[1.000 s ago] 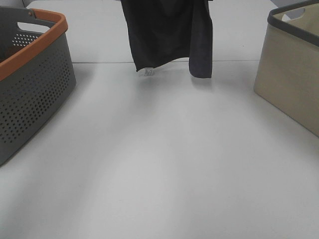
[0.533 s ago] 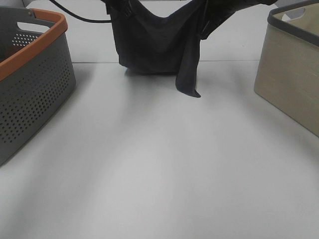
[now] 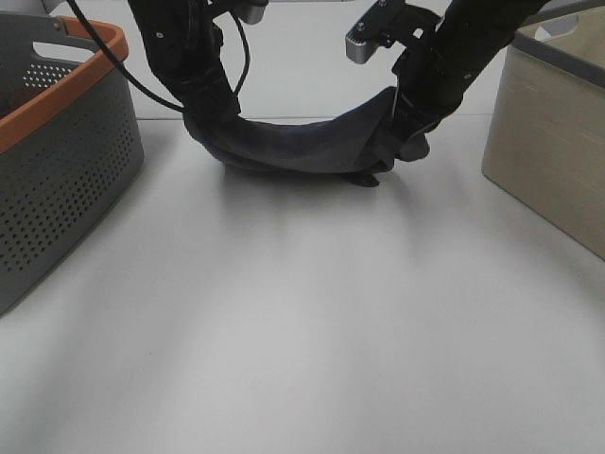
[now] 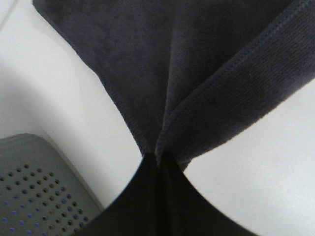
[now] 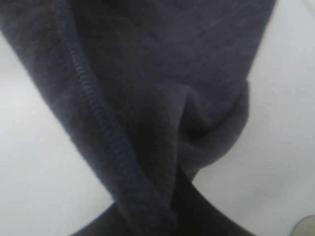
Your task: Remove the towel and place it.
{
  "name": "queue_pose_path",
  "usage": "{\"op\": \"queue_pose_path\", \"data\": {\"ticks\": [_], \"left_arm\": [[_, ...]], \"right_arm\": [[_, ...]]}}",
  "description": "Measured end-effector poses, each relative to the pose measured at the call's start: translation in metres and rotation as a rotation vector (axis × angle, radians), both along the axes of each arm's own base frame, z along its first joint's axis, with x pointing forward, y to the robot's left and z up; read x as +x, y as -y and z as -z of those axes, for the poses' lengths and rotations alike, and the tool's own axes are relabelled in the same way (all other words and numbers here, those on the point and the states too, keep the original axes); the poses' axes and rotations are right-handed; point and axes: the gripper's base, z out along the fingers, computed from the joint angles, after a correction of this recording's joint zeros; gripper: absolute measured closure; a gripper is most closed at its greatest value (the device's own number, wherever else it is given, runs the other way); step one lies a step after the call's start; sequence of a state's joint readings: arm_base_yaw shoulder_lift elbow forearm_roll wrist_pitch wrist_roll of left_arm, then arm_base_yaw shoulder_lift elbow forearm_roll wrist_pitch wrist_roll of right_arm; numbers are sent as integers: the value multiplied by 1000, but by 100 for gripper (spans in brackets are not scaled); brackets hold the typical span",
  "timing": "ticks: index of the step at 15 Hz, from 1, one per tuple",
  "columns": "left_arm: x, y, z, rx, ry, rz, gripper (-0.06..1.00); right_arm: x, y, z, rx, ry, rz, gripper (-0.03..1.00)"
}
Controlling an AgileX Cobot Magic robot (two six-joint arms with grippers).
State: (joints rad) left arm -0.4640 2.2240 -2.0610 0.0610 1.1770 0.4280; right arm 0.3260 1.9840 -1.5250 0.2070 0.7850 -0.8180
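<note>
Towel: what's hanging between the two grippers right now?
Only the towel itself, sagging onto the table between left gripper and right gripper, per exterior high view.

No legible text, label, brand, number or sign is found in any view. The towel (image 3: 293,147) presents plain dark pile and stitched hems only. The grey perforated basket (image 3: 57,161) beside it and the beige basket (image 3: 553,142) carry no readable markings.

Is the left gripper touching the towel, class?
Touching. The left wrist view shows the left gripper shut on a pinched fold of the towel.
</note>
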Motion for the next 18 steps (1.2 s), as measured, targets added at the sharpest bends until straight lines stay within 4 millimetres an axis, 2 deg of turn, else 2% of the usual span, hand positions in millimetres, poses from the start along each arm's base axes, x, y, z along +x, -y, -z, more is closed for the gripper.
{"op": "queue_pose_path", "data": {"ticks": [2, 5, 8, 10, 12, 16, 18], "left_arm": [[-3, 5, 10, -37, -76, 0, 94], [-8, 10, 24, -85, -150, -8, 94], [-17, 6, 48, -57, -240, -45, 94], [-20, 5, 55, -57, -268, -84, 94], [-24, 8, 61, -90, -312, -103, 94], [-36, 3, 80, -68, -395, -127, 94], [-38, 2, 83, -60, -404, -131, 94]], "right_arm": [[-11, 1, 3, -17, -123, -51, 97], [-19, 2, 7, -31, -230, -21, 97], [-23, 3, 26, -62, -371, 37, 97], [-25, 3, 35, -81, -433, 54, 97], [-27, 4, 34, -87, -454, 61, 97], [-28, 3, 34, -76, -480, 109, 65], [-29, 1, 34, -58, -491, 133, 54]]}}
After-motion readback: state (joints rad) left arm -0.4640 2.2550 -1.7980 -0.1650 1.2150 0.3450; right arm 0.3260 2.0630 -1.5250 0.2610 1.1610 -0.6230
